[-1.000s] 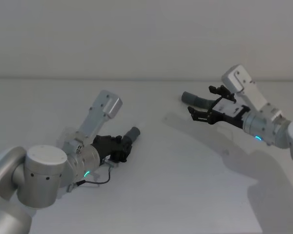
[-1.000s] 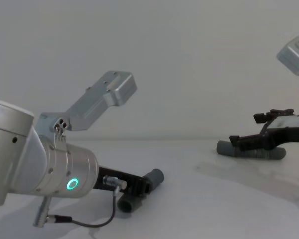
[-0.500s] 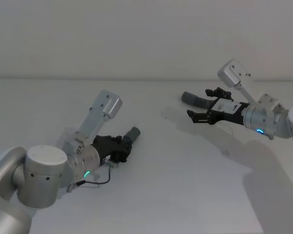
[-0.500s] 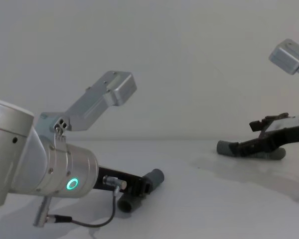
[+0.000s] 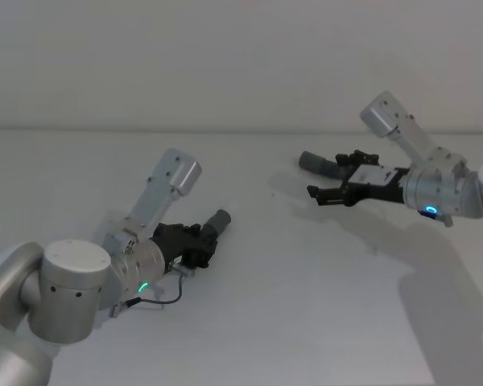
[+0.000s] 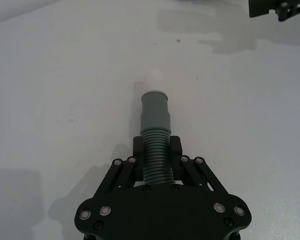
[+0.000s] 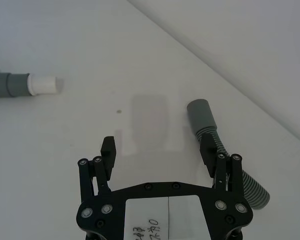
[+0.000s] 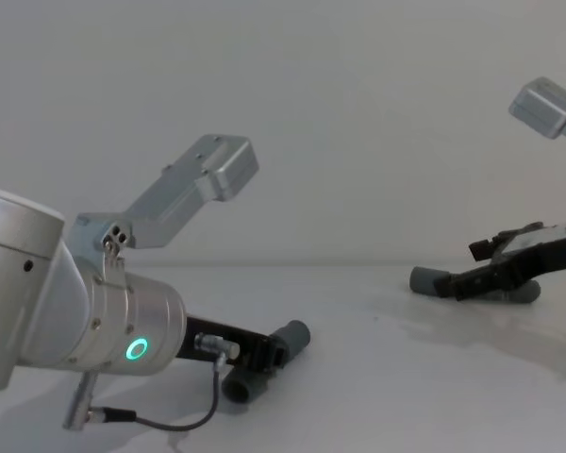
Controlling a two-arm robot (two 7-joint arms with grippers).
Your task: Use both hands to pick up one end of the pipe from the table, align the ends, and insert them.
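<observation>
One broad white table (image 5: 306, 322) bears everything. Left gripper (image 6: 157, 145), low at the near left, is clamped on the ribbed part of the short hose piece (image 6: 155, 161), whose grey cuff (image 6: 155, 110) and white tip (image 6: 154, 80) jut out beyond the fingers. Right gripper (image 7: 158, 150), at the far right, is spread wide and empty, one finger over the longer hose piece (image 7: 245, 180) just behind its wide cuff (image 7: 200, 116)
</observation>
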